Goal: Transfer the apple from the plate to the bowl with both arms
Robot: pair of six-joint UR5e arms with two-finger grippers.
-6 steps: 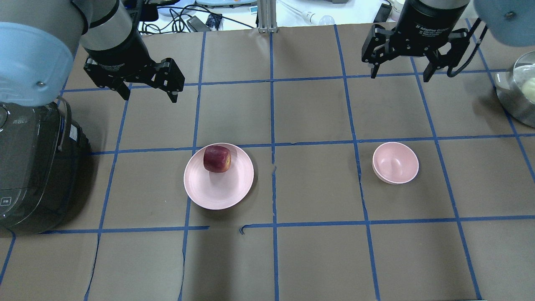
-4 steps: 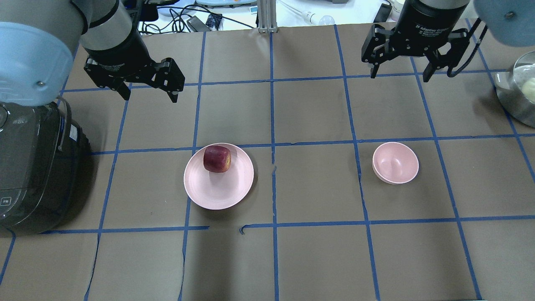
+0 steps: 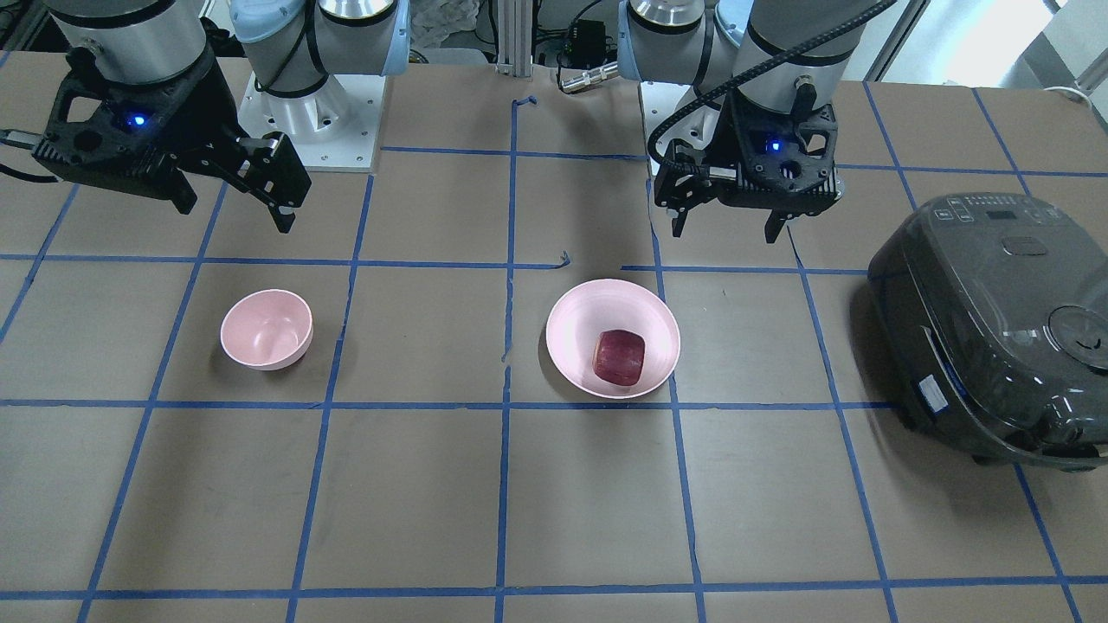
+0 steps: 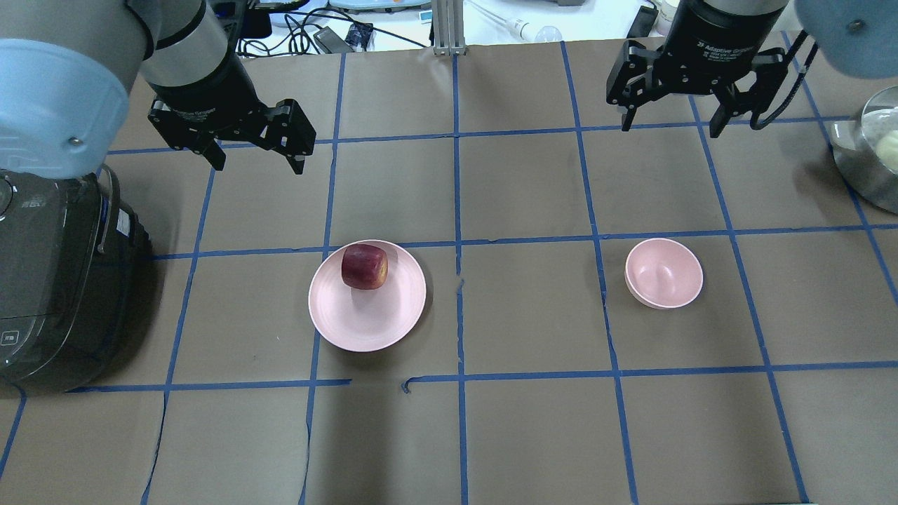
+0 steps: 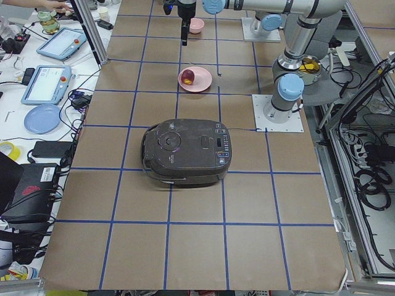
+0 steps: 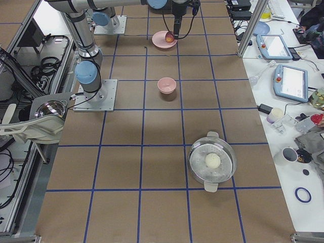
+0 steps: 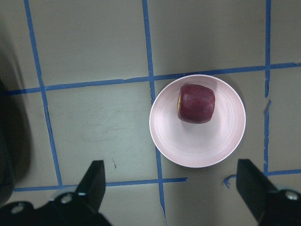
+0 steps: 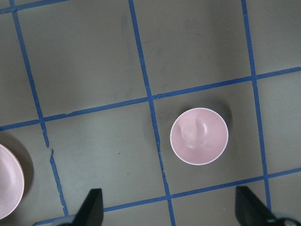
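- the apple (image 4: 364,266) sits on the plate (image 4: 351,324), close to its far rim.
- the bowl (image 4: 664,273) stands well apart, bare table (image 4: 526,301) between them.
- the left gripper (image 4: 257,166) and right gripper (image 4: 669,129) hang above the table, wide open, holding nothing.

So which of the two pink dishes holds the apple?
The wide, shallow plate, with the apple near its rim. The smaller, deeper bowl holds nothing.

Your overhead and front cameras face each other across the desk (image 4: 533,435), sharing plate (image 4: 358,319) and bowl (image 4: 664,272); side cameras sit far back; wrist cameras look straight down.
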